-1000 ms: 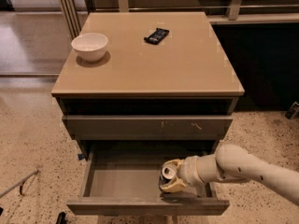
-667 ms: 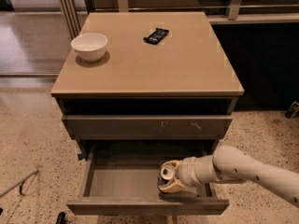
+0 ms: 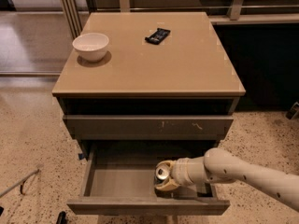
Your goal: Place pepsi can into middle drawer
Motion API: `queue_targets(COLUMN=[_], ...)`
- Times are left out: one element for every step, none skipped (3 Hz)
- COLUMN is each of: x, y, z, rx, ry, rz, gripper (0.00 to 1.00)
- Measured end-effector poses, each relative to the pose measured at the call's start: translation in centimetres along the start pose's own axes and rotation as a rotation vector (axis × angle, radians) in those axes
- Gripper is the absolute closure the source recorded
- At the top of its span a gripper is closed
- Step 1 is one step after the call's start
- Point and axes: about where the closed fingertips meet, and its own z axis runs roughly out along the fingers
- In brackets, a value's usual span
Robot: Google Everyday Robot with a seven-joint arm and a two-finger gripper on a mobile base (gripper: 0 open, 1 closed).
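- Gripper (image 3: 164,176) low in the right part of the open drawer (image 3: 119,183), fingers closed on the can (image 3: 161,172) from both sides.
- Can inside the drawer, silver top up, near the front wall; contact with the drawer floor impossible to tell.
- Lower gently until the base sits flat, then open just enough to let go.
- Withdraw upward, clear of the scuffed drawer front (image 3: 149,125) above.
- Leave bowl (image 3: 91,45) and black bar (image 3: 157,35) alone.

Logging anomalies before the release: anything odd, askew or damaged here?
Only small white scuff marks on the shut drawer front above the open middle drawer. The gripper holds the pepsi can inside that drawer; nothing spilled.
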Motion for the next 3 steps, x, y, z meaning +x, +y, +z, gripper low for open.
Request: queue_targets(x=[1.3,3.3,3.8], y=[-1.1,-2.4,-2.9], z=[2.0,4.6,5.2], rx=[0.005,-0.001,-0.004], ry=[0.002,0.017,0.023], rz=[-0.009,0.009,0.018], gripper=[1.00,1.00,1.00])
